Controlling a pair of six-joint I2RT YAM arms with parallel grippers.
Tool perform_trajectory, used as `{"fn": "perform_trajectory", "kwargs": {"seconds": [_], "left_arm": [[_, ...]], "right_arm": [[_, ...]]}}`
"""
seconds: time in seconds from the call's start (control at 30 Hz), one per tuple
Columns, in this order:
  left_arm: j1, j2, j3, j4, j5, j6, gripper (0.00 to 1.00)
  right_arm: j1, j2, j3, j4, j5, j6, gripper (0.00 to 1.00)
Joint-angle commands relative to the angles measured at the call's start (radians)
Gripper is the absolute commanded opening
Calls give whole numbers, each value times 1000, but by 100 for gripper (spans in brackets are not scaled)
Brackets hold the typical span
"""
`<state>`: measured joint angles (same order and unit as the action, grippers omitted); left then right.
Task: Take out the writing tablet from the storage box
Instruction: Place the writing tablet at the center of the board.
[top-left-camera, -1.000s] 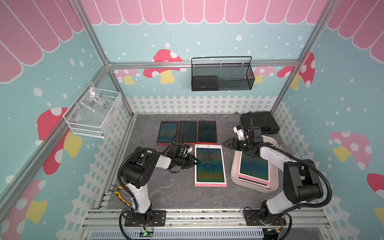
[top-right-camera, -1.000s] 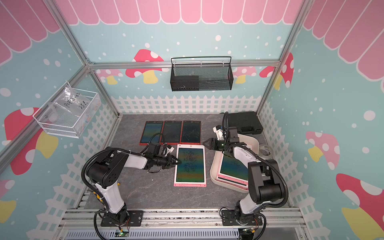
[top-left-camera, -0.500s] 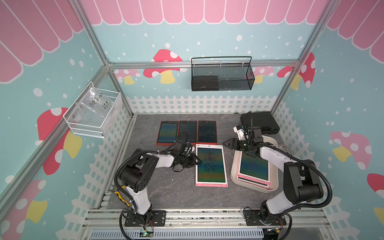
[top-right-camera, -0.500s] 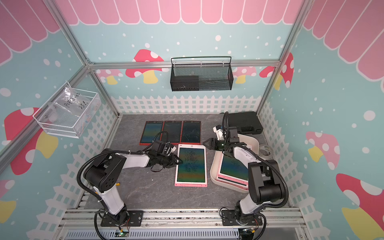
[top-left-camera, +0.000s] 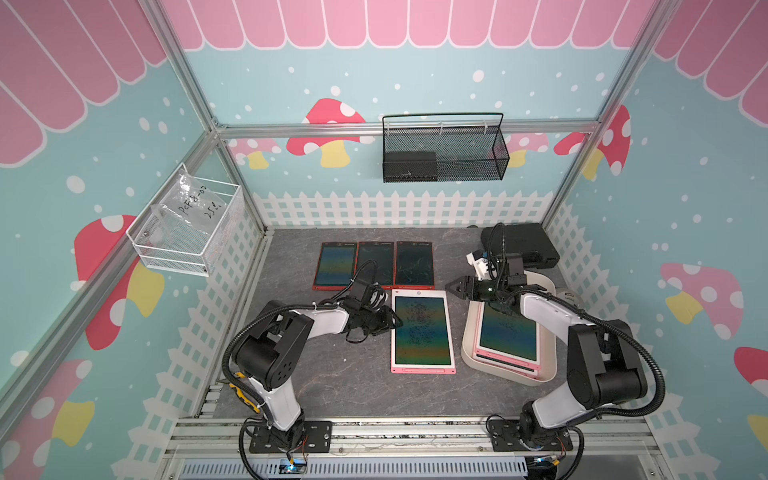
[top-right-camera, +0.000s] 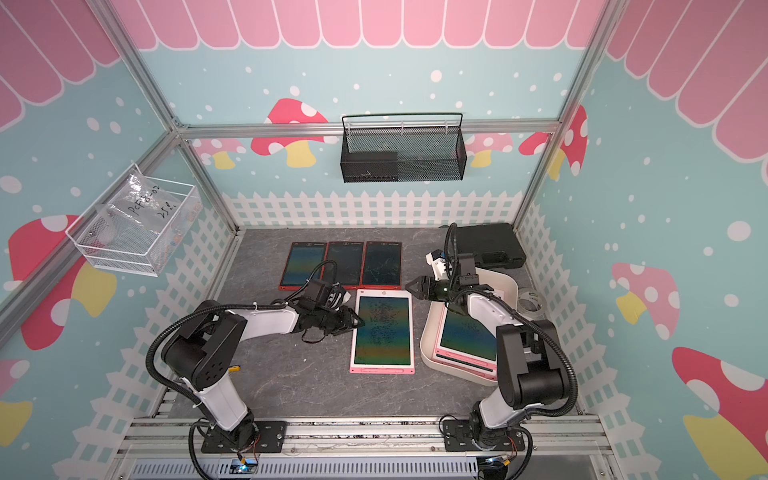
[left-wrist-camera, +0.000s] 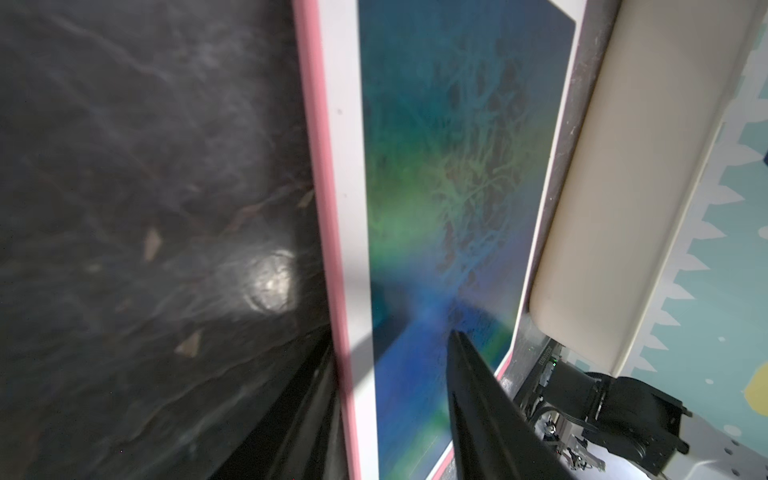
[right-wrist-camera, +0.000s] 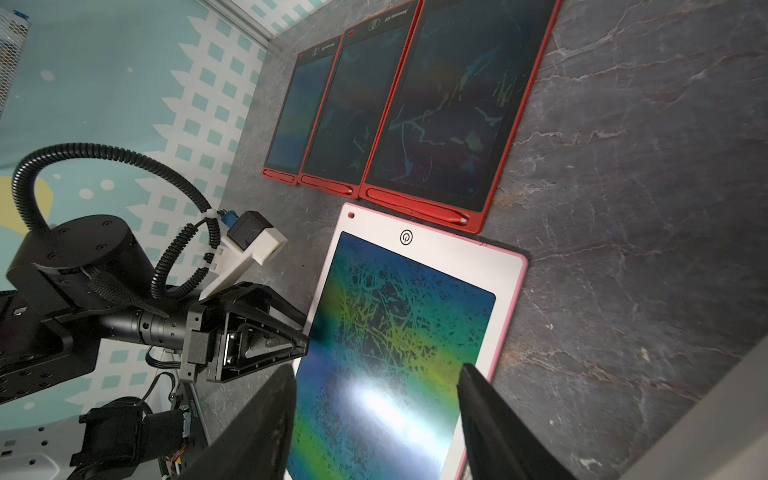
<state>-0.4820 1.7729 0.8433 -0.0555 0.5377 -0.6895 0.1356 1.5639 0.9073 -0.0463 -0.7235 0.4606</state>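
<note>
Moved: left gripper (top-left-camera: 395, 323) turned at the edge of pink tablet (top-left-camera: 422, 336).
Left jaws: parted, tablet border between them.
Right gripper (top-left-camera: 452, 286): jaws spread, empty; storage box (top-left-camera: 468, 347) just to the right of them.

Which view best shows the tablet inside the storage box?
A top view: the pink tablet lies in the storage box, its far end hidden by the right arm. The left wrist view shows only the box's outer wall; the right wrist view misses the tablet.
</note>
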Motion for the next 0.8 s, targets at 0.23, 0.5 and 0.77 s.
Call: {"fn": "perform_trajectory", "kwargs": {"seconds": [0.23,0.5,0.77], "left_arm": [[4,27,-47,-361,-345,28,44],[-65,-197,45,-514,-483,14,44],[-200,-222,333,-544,-488,56,45]], "right_arm": [[-3,-52,-10,-17,19,-34,66],[-10,-144,9,-99,187,-54,65],[-108,-325,2,-241,384,-50,65]]}}
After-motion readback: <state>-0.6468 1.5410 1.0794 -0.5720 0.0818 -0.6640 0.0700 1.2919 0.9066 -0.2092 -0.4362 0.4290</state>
